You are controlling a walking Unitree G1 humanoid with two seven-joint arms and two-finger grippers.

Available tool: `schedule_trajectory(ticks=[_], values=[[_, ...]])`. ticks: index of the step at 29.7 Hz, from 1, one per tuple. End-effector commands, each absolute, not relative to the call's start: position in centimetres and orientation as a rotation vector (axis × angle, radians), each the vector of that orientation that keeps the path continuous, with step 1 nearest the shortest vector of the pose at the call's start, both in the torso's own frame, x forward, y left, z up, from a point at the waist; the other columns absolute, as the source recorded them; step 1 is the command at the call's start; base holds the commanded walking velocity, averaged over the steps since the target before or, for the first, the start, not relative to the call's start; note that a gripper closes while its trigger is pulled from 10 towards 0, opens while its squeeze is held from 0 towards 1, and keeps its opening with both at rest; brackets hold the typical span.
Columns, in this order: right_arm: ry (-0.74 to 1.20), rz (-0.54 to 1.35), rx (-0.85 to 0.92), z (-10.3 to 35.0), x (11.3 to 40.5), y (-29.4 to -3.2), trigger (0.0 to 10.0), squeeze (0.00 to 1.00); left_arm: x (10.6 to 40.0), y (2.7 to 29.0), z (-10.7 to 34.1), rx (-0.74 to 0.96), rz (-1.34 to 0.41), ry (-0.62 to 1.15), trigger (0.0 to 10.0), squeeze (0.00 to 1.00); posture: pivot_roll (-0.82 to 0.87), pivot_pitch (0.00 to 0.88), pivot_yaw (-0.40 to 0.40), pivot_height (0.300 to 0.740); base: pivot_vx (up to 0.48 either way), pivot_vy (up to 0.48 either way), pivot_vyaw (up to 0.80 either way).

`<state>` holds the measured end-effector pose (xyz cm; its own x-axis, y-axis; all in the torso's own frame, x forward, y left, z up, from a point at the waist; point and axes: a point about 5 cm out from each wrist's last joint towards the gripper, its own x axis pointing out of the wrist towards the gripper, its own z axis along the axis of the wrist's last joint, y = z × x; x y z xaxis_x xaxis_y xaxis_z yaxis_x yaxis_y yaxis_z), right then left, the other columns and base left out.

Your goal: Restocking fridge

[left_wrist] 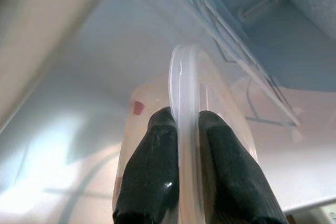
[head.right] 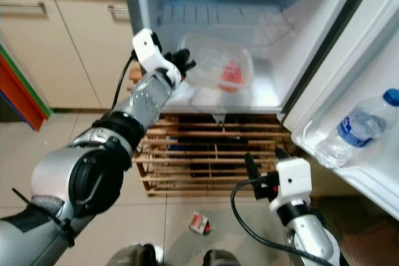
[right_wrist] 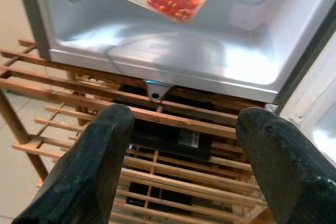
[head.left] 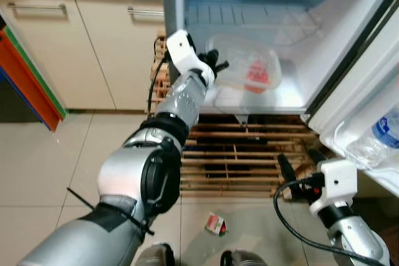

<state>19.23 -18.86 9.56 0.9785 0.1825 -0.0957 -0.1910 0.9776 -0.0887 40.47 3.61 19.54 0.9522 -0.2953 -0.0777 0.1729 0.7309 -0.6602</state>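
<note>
We find the left gripper (head.left: 216,65) clamped on the rim of a clear food container (head.left: 249,66) (red pieces inside), held inside the open fridge (head.left: 293,95), apparently not yet set down. The right gripper (right_wrist: 181,145) waits low, fingers apart. Release remains; a water bottle (head.right: 358,130) already sits in the door.

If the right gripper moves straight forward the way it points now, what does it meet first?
Probably the wooden slatted rack under the small open fridge. The right gripper is open and aims at its top slats, though depth is unclear.
</note>
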Motion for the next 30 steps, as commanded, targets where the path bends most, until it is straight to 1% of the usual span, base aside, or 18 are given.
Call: schedule_trajectory(ticks=[1, 3, 4, 6, 14, 17, 21, 30], values=[[0.104, 0.188, -0.098, 9.0, 18.9, -19.2, 10.0, 0.02, 40.4, 2.4, 20.3, -0.741, -0.278, 0.191, 10.0, 0.00, -0.13, 0.123, -0.042, 0.740, 0.000, 0.000, 0.00], [0.110, 0.189, -0.097, 8.7, 18.7, -19.3, 10.0, 0.02, 40.2, 2.0, 20.3, -0.761, -0.280, 0.200, 10.0, 0.00, -0.13, 0.125, -0.042, 0.740, 0.000, 0.000, 0.00], [0.123, 0.192, -0.095, 8.1, 18.1, -19.4, 10.0, 0.02, 40.1, 1.2, 20.6, -0.795, -0.289, 0.204, 10.0, 0.00, -0.15, 0.137, -0.035, 0.740, 0.000, 0.000, 0.00], [0.128, 0.193, -0.095, 7.9, 17.9, -19.4, 10.0, 0.02, 40.0, 0.9, 20.8, -0.802, -0.292, 0.204, 10.0, 0.00, -0.15, 0.137, -0.035, 0.740, 0.000, 0.000, 0.00], [0.191, 0.177, -0.080, 5.4, 15.8, -19.9, 10.0, 0.02, 40.1, -0.1, 22.4, -0.822, -0.268, 0.196, 10.0, 0.00, -0.19, 0.172, -0.005, 0.740, 0.000, 0.000, 0.00], [0.194, 0.174, -0.078, 5.4, 15.2, -19.7, 10.0, 0.02, 40.0, -0.4, 22.4, -0.824, -0.259, 0.206, 10.0, 0.00, -0.21, 0.180, -0.001, 0.740, 0.000, 0.000, 0.00], [0.174, 0.168, -0.076, 6.5, 14.3, -18.5, 10.0, 0.02, 39.2, -2.0, 21.5, -0.809, -0.299, 0.248, 10.0, 0.00, -0.22, 0.197, 0.004, 0.740, 0.000, 0.000, 0.00], [0.163, 0.181, -0.076, 6.7, 13.9, -17.9, 10.0, 0.03, 38.4, -3.0, 20.3, -0.844, -0.288, 0.311, 10.0, 0.00, -0.20, 0.199, -0.001, 0.740, 0.000, 0.000, 0.00]])
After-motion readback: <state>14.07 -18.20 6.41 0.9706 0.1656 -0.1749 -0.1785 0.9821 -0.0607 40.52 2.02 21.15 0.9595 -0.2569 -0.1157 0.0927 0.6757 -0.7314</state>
